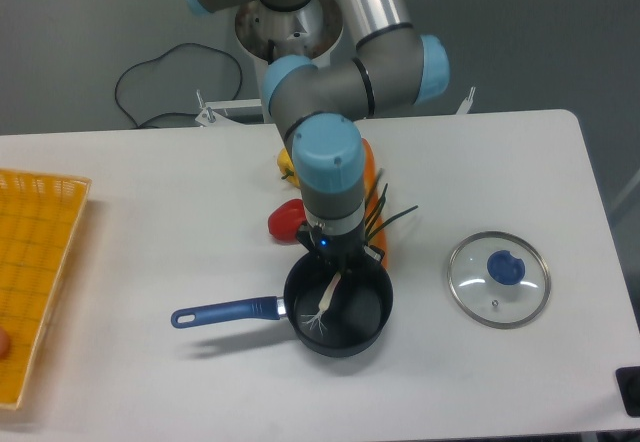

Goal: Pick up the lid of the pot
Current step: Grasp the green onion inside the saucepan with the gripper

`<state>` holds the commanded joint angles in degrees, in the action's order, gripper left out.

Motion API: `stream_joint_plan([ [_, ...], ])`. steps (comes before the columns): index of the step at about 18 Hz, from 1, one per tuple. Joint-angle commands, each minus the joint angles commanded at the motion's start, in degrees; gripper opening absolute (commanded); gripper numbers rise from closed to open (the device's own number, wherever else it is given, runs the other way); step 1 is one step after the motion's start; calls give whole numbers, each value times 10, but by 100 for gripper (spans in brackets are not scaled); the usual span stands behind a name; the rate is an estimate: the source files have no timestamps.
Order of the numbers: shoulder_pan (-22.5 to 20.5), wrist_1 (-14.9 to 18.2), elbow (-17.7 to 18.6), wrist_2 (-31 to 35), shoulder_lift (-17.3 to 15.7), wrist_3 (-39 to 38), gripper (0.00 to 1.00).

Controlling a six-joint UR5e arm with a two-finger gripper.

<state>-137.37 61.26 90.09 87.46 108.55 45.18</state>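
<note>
The pot lid (498, 278) is a round glass disc with a metal rim and a blue knob, and it lies flat on the white table at the right. My gripper (338, 259) hangs over the far rim of a black pot (340, 314) with a blue handle (225, 312), well left of the lid. The wrist hides most of the fingers, and only dark tips show above the pot. A spring onion is held.
An orange-brown baguette, a red vegetable (286, 220) and a yellow item (287, 167) lie just behind the pot, by the arm. A yellow basket (35, 282) sits at the left edge. The lid is near the table's right edge.
</note>
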Motion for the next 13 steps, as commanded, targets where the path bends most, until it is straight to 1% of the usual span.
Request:
stream_joint_plan([
  [4,9,-1,-21,-30,-23,-17,0],
  [7,16,-2,-39,-40,-30,-23,0],
  [13,36,-8,-56,-57,-35,-47,0],
])
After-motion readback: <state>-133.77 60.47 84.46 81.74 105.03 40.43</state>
